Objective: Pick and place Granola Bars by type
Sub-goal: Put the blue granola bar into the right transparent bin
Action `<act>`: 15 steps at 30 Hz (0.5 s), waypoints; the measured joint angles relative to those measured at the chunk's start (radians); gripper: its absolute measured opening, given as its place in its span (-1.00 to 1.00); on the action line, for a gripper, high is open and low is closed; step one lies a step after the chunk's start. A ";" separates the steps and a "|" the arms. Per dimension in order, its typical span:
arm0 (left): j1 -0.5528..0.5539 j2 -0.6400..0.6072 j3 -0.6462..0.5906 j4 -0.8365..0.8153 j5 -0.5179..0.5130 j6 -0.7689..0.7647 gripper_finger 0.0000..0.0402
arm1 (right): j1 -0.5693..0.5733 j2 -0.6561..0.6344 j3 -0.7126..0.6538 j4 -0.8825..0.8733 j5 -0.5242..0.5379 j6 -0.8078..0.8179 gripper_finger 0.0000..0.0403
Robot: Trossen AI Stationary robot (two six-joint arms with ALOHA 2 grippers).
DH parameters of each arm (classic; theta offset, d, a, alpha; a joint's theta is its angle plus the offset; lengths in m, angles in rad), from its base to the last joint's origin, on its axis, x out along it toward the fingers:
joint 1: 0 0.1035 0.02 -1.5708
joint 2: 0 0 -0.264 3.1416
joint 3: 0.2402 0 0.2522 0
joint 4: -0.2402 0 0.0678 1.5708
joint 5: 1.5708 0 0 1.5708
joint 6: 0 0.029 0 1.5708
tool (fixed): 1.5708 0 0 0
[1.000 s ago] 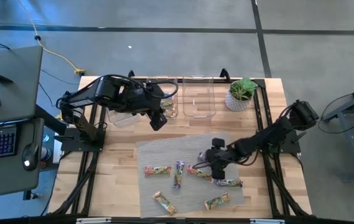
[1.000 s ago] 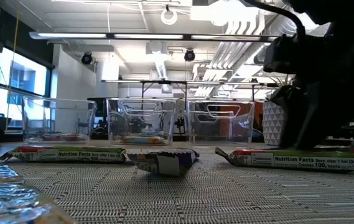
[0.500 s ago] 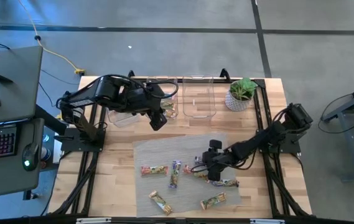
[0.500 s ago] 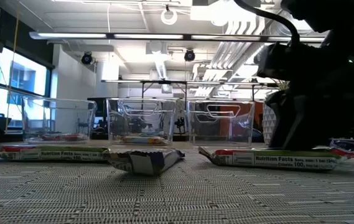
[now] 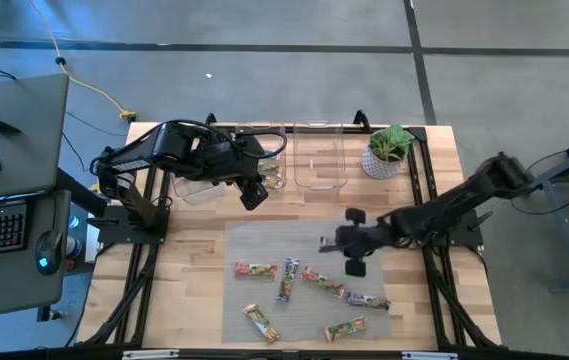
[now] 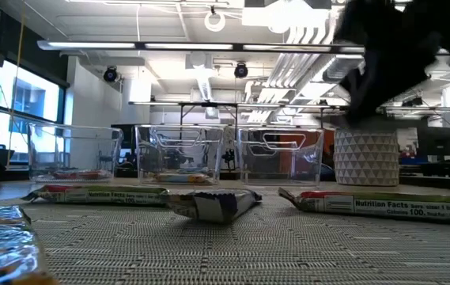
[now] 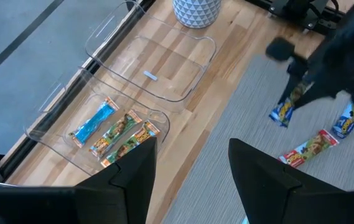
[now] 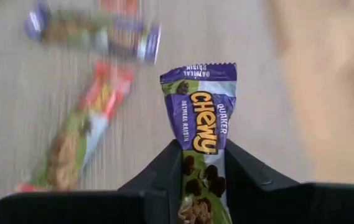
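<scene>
High view: The right gripper (image 5: pixel 336 240) sat right of centre, above the upper right part of the grey woven mat (image 5: pixel 254 245). What it carried was hard to make out here, perhaps a sliver of wrapper at the tip. Six granola bars lay on the lower half of the mat: a green-orange bar (image 5: pixel 255 269) at left, a purple bar (image 5: pixel 287 281) just right of it, a red-pink bar (image 5: pixel 322 282) further right, another purple bar (image 5: pixel 367 301) at lower right, and two more along the bottom edge. The left gripper (image 5: pixel 254 193) hung at upper centre, over the front edge of the clear bins (image 5: pixel 319 172). A potted plant (image 5: pixel 388 151) stood at upper right.

Low view: Three clear bins lined the middle distance, the white patterned pot (image 6: pixel 366 158) to their right. Bars lay flat on the mat across the lower frame.

Left wrist view: The left gripper's fingers (image 7: pixel 133 180) stood apart at the bottom, holding nothing. At left, one bin (image 7: pixel 71 118) held a blue bar (image 7: pixel 94 121) and two green-orange bars (image 7: pixel 119 134); the next bin (image 7: pixel 158 74) looked empty except for a small label.

Right wrist view: The right gripper's fingers (image 8: pixel 164 171) were clamped on the lower end of a purple Quaker Chewy bar (image 8: pixel 200 124), held upright at centre frame. The mat and bars behind were blurred.
</scene>
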 joint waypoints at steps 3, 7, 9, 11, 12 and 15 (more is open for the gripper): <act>0.000 0.000 0.000 0.000 0.000 0.000 -0.04 | -0.064 -0.111 0.002 0.047 0.119 -0.154 -0.61; 0.000 0.000 0.000 0.000 -0.005 0.000 -0.04 | -0.209 -0.189 0.002 0.190 0.246 -0.406 -0.63; 0.000 0.000 0.000 0.001 -0.011 0.000 -0.04 | -0.301 -0.195 0.003 0.301 0.219 -0.499 -0.63; 0.000 0.000 0.000 0.007 -0.011 0.000 -0.04 | -0.401 -0.176 0.003 0.387 0.130 -0.551 -0.63; 0.000 0.000 0.000 0.008 -0.011 -0.004 -0.04 | -0.451 -0.160 0.003 0.413 0.084 -0.560 -0.63; 0.000 0.000 0.000 0.008 -0.011 -0.015 -0.04 | -0.592 -0.091 0.003 0.450 -0.026 -0.555 -0.63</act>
